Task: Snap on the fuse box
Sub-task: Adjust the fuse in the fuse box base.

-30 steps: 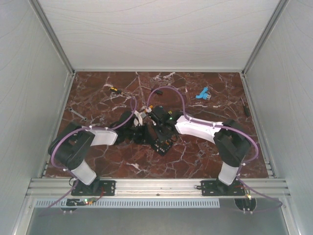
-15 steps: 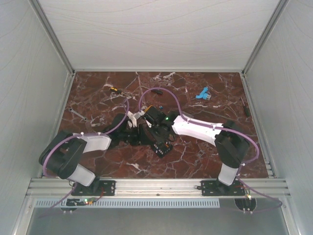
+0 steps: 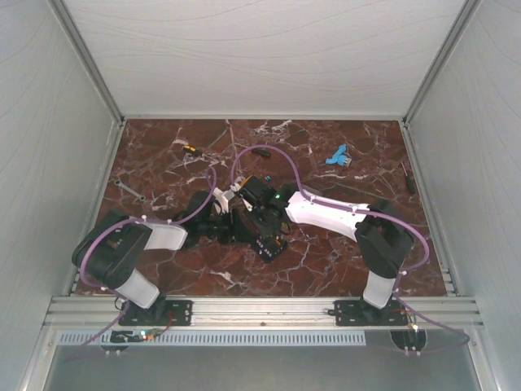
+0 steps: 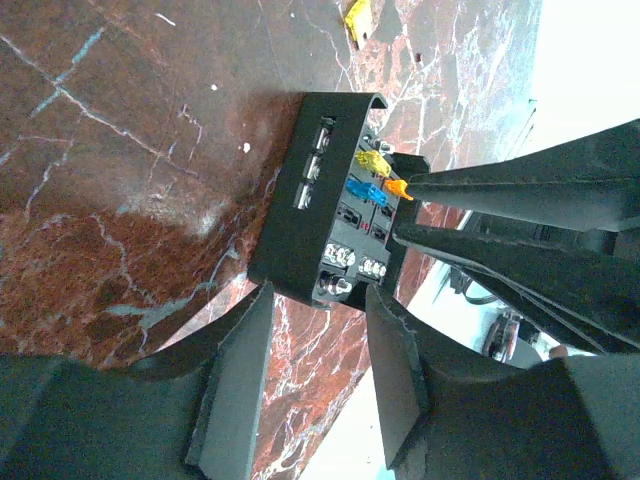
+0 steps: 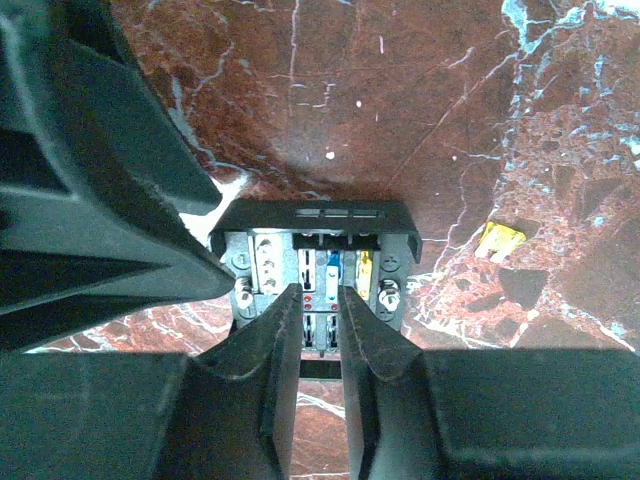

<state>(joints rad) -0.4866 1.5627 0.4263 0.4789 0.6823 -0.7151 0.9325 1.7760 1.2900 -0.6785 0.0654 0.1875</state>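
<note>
The red-brown, white-veined marble tabletop (image 3: 163, 155) had a glossy, polished face, and the two white-and-black arms reached in from its near edge to meet at its middle. There the small black square plastic fuse box (image 3: 268, 243) lay flat on the stone with its open face up, set askew to the table's edges with one corner towards the arms' bases. It was too nearly square to show a long axis. Its walls were matte and smooth, and its inside was divided into slots with tiny yellow, blue and orange fuses and silvery screw terminals. In its own wrist view, the left gripper (image 4: 320, 295) stood moderately parted with nothing held. The near corner of the box (image 4: 320, 200) lay just past its dark, ridged fingertips. The right gripper (image 5: 318, 292) hung over the middle of the box (image 5: 315, 215), its jaws only a narrow slit apart above the central fuse rows. Whether the tips touched anything could not be told. A loose yellow fuse (image 5: 498, 238) lay on the marble near the box.
</note>
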